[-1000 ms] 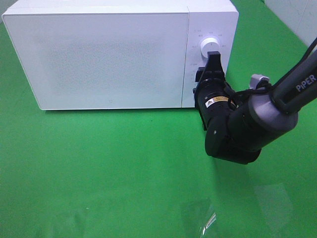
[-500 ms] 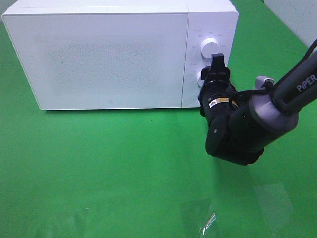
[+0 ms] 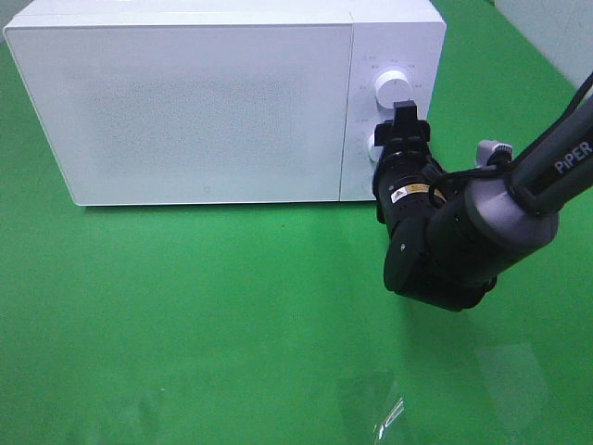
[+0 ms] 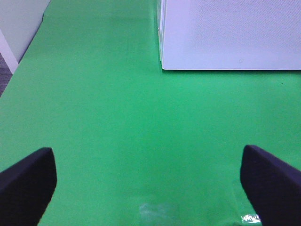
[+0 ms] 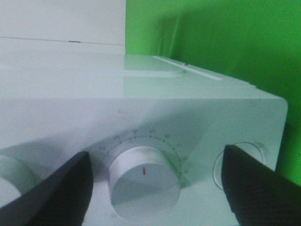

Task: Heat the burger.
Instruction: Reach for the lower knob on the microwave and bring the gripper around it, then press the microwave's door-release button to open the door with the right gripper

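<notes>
Moved slightly rightward since a second ago: right gripper (image 3: 402,111), uncovering the lower dial (image 3: 376,144).
From the left: left gripper (image 4: 150,188), fingers spread wide, empty, over green cloth (image 4: 117,132); white microwave (image 3: 204,111), door shut; upper dial (image 3: 387,85); right gripper's fingers, apart on either side of a red-marked dial (image 5: 145,181), grasping nothing. No view shows the burger.

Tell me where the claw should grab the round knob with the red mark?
Pinch the knob by its curved rim, a finger on each side, coming front-on at the microwave. It sticks out like a short drum, and the open right claw faces it with fingers either side.
</notes>
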Robot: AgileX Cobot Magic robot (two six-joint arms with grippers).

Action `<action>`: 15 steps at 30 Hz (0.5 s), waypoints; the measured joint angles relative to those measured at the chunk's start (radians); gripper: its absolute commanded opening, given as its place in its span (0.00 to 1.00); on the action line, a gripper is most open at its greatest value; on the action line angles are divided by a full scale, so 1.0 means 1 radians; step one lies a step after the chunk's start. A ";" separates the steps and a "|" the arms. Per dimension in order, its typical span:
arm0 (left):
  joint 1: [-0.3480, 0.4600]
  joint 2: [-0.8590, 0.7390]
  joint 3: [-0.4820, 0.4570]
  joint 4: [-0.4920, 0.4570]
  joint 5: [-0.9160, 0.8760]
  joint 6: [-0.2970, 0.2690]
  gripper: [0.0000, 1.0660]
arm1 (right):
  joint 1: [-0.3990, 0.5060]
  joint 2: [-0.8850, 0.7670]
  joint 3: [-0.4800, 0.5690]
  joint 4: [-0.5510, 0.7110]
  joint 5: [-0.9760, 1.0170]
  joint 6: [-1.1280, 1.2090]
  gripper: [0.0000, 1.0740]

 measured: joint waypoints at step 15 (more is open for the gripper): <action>0.000 0.000 0.000 0.000 0.000 0.000 0.92 | 0.012 -0.194 0.158 -0.103 -0.016 -0.122 0.69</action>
